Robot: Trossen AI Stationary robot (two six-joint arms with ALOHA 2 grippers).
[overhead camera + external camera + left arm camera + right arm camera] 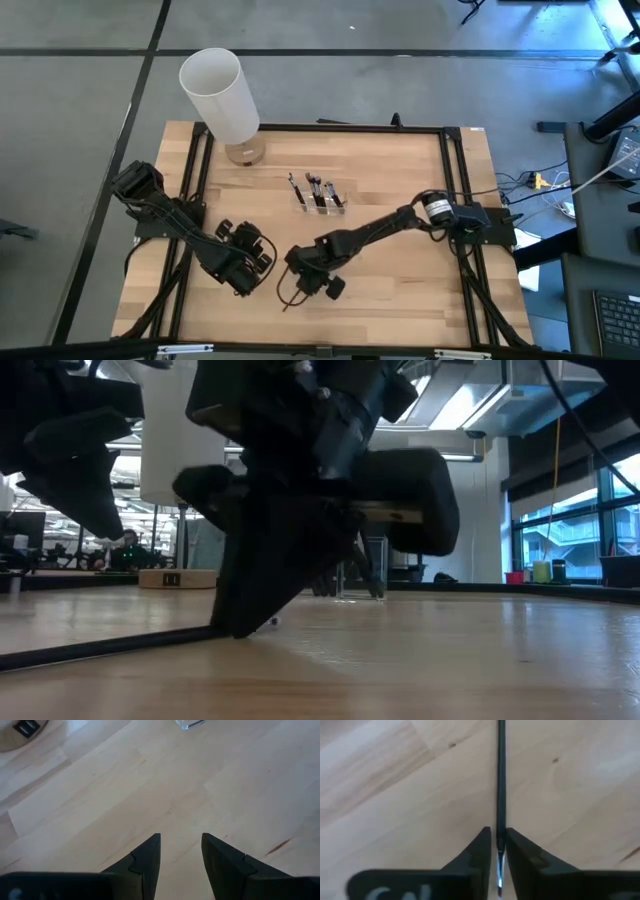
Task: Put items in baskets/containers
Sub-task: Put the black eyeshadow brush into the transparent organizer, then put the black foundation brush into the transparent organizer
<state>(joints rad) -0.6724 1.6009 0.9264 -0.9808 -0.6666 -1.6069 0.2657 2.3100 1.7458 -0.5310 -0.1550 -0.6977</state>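
A thin dark makeup brush (500, 775) lies on the wood near the table's near edge, also seen in the high view (288, 298) and the low view (100, 644). My right gripper (499, 837) is down at the table, shut on it (300, 280). A clear plastic organizer (318, 196) stands mid-table with several dark brushes upright in it; in the low view it shows far back (356, 586). My left gripper (181, 840) hovers open over bare wood just left of the right gripper (262, 252), holding nothing. My right gripper pinches the brush between its two fingertips (484, 842) at the handle (500, 822) next to the silver ferrule (499, 872). The fingers come from above, slanting down, and the brush runs on beyond them. Its long dark handle (110, 643) lies low along the tabletop.
A tall white cylinder (222, 92) stands on a round wooden base (243, 152) at the far left corner. Black frame rails (190, 190) run along the table's edges. Bare wood (400, 290) lies between the organizer and the near edge.
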